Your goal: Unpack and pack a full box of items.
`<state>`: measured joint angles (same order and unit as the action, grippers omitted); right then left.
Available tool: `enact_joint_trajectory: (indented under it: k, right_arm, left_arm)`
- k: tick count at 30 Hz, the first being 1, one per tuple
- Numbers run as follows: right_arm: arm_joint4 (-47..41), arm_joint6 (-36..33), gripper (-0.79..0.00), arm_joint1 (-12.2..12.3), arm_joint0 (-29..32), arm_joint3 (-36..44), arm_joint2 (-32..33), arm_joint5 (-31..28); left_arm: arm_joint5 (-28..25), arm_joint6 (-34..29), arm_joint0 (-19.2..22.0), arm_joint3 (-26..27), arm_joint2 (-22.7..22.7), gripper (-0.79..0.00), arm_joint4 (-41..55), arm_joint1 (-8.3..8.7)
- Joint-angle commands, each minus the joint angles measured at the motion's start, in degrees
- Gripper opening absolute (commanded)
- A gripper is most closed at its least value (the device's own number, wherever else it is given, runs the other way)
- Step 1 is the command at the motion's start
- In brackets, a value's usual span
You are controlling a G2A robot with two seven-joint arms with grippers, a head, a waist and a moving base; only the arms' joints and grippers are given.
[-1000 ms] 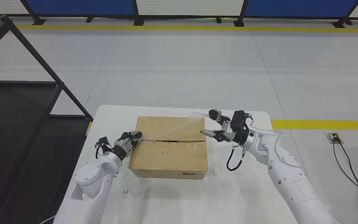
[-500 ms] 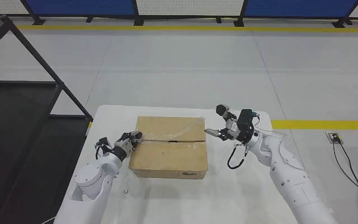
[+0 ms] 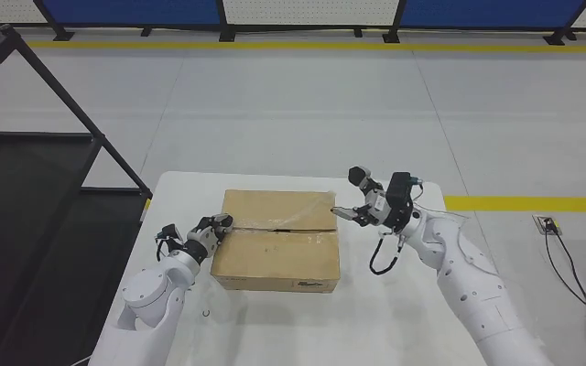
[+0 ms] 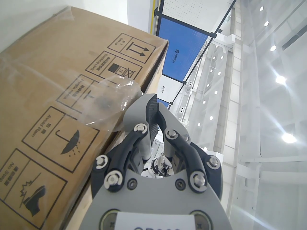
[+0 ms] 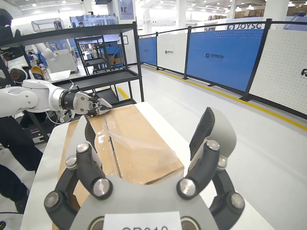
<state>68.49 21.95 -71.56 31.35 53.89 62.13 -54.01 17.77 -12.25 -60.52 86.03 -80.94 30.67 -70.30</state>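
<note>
The cardboard box [image 3: 279, 233] [image 4: 60, 72] [image 5: 134, 140] sits closed in the middle of the white table [image 3: 394, 311], its top flaps meeting in a seam that runs from one arm's side to the other. Clear tape [image 3: 307, 212] [image 5: 141, 142] covers that seam. Part of the strip has come up off the cardboard and stands loose above the lid, slanting toward the box's far corner on the right arm's side. At the opposite end, a crumpled bit of tape [image 4: 112, 96] clings to the box's side wall just below the top edge.

The left claw [image 3: 220, 222] [image 4: 157, 106] [image 5: 108, 107] is at the end of the seam on the left arm's side, its tip against the upper edge of the box. Its two fingers are pressed together with no gap. The crumpled tape lies right beside them, but I cannot tell whether any of it is pinched between them.

The right claw [image 3: 346, 194] [image 5: 146, 120] hangs just off the box's far corner on its own side, a little above the lid. Its fingers are spread wide and have hold of nothing, and the loose strip of tape ends near them.

A black shelf rack [image 3: 55, 183] stands on the floor beyond the table on the left arm's side.
</note>
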Motion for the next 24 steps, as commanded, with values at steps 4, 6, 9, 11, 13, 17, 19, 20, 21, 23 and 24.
enact_joint_trajectory:
  k: [4, 6, 9, 11, 13, 17, 19, 20, 21, 23, 24]
  right_arm:
    - [-11.7, -17.5, 0.000, -1.5, -4.4, -2.5, -2.4, 1.1]
    - [-18.4, -26.1, 0.000, -2.4, -7.2, -5.0, -3.5, 3.0]
    - [-21.6, -31.8, 0.000, -2.9, -9.4, -6.5, -3.9, 6.2]
    - [-21.6, -31.8, 0.000, -2.9, -9.4, -6.5, -3.9, 6.2]
    - [-21.6, -31.8, 0.000, -2.9, -9.4, -6.5, -3.9, 6.2]
    - [-22.1, -32.6, 0.000, -2.9, -8.7, -5.7, -4.1, 7.2]
    - [-24.5, -34.3, 0.000, -3.1, -8.8, -5.6, -4.1, 6.6]
    - [-26.8, -35.8, 0.000, -3.2, -9.2, -6.0, -4.3, 4.7]
    - [-28.8, -37.6, 0.000, -3.3, -9.9, -6.6, -4.3, 3.4]
    - [-32.2, -41.9, 0.000, -3.6, -11.9, -8.3, -4.8, 2.5]
    - [-34.0, -44.4, 0.000, -3.8, -12.9, -9.2, -5.2, 2.3]
  left_arm:
    - [-1.0, -0.4, -1.5, 1.5, -0.4, -0.785, 0.3, 0.02]
    - [-1.7, -0.6, -2.0, 2.3, -0.7, -0.785, 0.3, 0.05]
    - [-2.4, -0.5, -2.5, 2.8, -0.9, -0.785, 0.2, 0.06]
    - [-2.4, -0.5, -2.5, 2.8, -0.9, -0.785, 0.2, 0.06]
    - [-2.4, -0.5, -2.5, 2.8, -0.9, -0.785, 0.2, 0.06]
    - [-2.4, -0.5, -2.5, 2.8, -0.9, -0.785, 0.2, 0.06]
    - [-2.4, -0.5, -2.5, 2.8, -0.9, -0.785, 0.2, 0.06]
    - [-2.4, -0.5, -2.5, 2.8, -0.9, -0.785, 0.2, 0.06]
    - [-2.4, -0.5, -2.5, 2.8, -0.9, -0.785, 0.2, 0.06]
    - [-2.7, -0.5, -3.1, 3.1, -0.9, -0.785, 0.1, 0.05]
    - [-2.7, -0.6, -3.3, 3.2, -0.9, -0.785, 0.0, 0.06]
